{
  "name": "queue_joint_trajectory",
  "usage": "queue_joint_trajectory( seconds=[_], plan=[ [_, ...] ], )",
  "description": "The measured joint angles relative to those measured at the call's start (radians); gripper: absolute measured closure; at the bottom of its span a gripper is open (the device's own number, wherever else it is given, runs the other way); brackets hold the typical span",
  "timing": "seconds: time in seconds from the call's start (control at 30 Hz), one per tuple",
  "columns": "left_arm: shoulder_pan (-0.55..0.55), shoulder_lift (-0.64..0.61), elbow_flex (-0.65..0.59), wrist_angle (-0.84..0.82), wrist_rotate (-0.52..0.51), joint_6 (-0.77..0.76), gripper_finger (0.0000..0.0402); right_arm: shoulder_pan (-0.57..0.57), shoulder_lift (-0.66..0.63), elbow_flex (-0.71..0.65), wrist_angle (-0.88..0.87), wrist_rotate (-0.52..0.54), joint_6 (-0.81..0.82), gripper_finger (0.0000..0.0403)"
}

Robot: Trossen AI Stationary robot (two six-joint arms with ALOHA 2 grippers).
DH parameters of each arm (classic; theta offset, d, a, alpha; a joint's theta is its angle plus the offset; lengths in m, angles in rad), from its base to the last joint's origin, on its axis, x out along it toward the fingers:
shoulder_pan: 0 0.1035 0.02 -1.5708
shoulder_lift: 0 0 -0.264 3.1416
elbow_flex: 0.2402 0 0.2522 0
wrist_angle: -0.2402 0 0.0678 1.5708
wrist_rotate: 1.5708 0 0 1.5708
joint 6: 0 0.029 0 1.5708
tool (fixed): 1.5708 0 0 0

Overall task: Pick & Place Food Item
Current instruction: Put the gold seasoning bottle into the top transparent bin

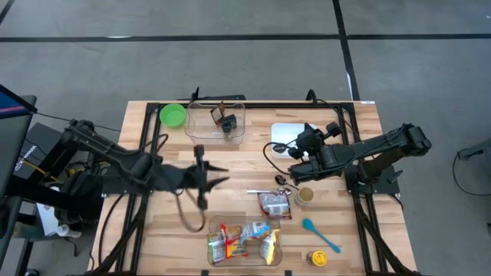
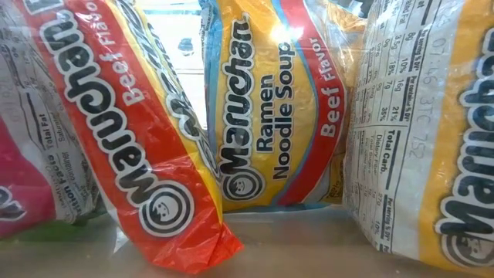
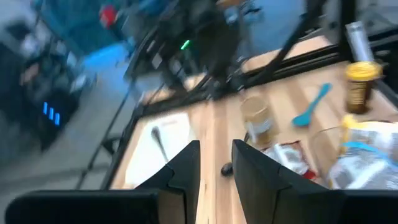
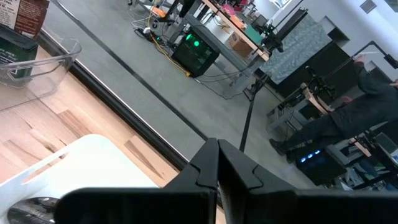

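Counting here: four ramen packs (image 1: pixel 244 241) in one bin (image 1: pixel 278 253), one loose pack (image 1: pixel 275 204), one green bowl (image 1: pixel 173 115), one blue spoon (image 1: pixel 319 234).

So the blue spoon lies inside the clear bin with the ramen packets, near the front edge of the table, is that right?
Not quite. The high view shows the blue spoon lying on the bare wooden table, outside the clear bin and to its right. The ramen packets are indeed in that bin near the front edge.
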Motion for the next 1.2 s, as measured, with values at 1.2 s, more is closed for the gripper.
queue_joint_trajectory(
  seconds=[1.2],
  plan=[
    [0.2, -0.005, -0.407, -0.025, 0.009, -0.435, 0.032, 0.005, -0.092, 0.0, -0.133, -0.602, -0.095, 0.0403]
  ],
)
